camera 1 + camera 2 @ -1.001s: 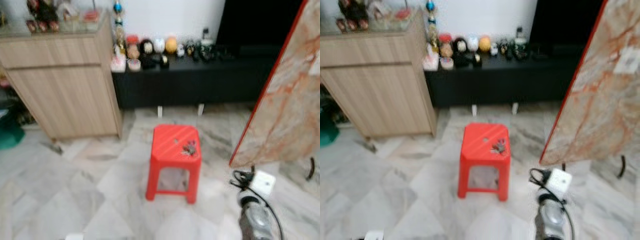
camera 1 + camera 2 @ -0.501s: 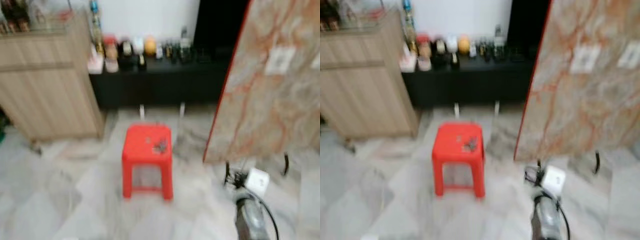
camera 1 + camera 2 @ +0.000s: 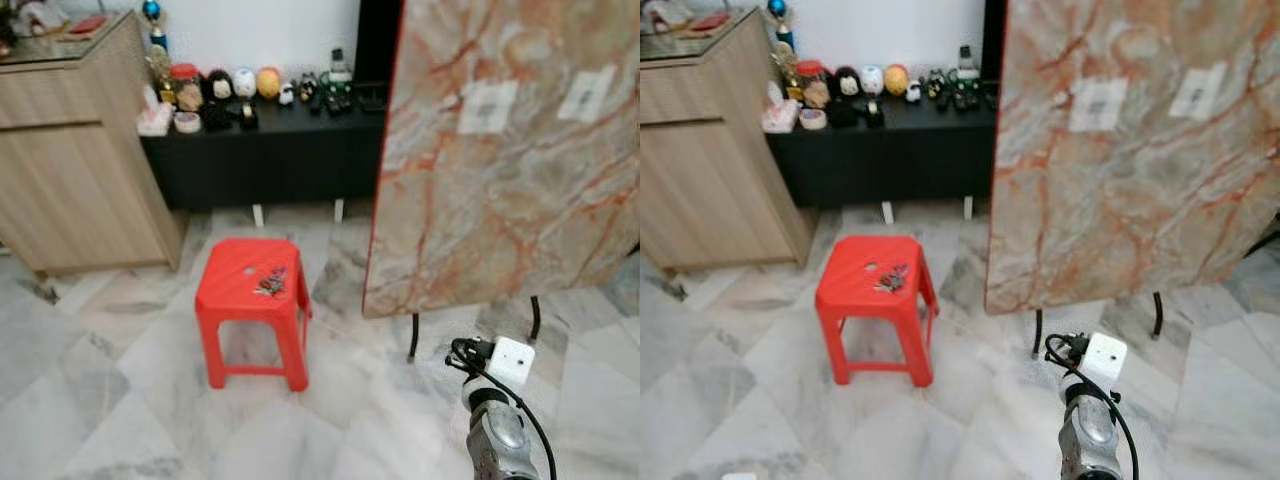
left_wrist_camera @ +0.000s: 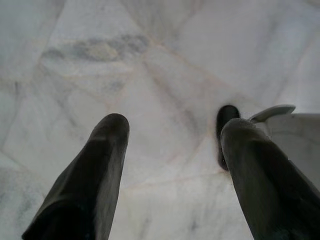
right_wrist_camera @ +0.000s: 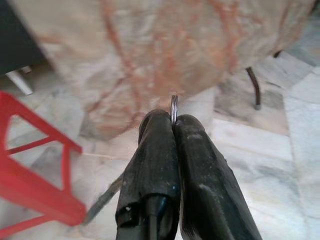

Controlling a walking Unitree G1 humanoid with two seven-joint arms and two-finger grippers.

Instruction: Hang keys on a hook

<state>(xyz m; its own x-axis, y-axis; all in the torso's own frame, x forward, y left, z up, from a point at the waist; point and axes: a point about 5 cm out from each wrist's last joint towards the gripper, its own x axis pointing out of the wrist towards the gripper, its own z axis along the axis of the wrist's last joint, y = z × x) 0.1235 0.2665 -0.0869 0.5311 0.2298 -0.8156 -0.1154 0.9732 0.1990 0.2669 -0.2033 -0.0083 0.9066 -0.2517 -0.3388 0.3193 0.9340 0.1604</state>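
The floor of pale grey-veined marble tiles (image 3: 100,400) looks polished and smooth, with a soft sheen. The square red stool (image 3: 250,290) is moulded plastic, slightly glossy. The tall cabinet of light wood grain (image 3: 80,170) has a matt finish, and the low black sideboard (image 3: 270,150) is dull and dark. The big upright slab with orange-red veins (image 3: 500,170) looks like smooth marble. The black fingers (image 5: 155,165) look matt and a little scuffed, pinching a thin shiny metal ring (image 5: 173,107).

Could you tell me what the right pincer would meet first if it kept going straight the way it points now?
Most likely the marble-patterned board: the right pincer, shut on a thin metal ring, aims at its lower edge, though depth is unclear.
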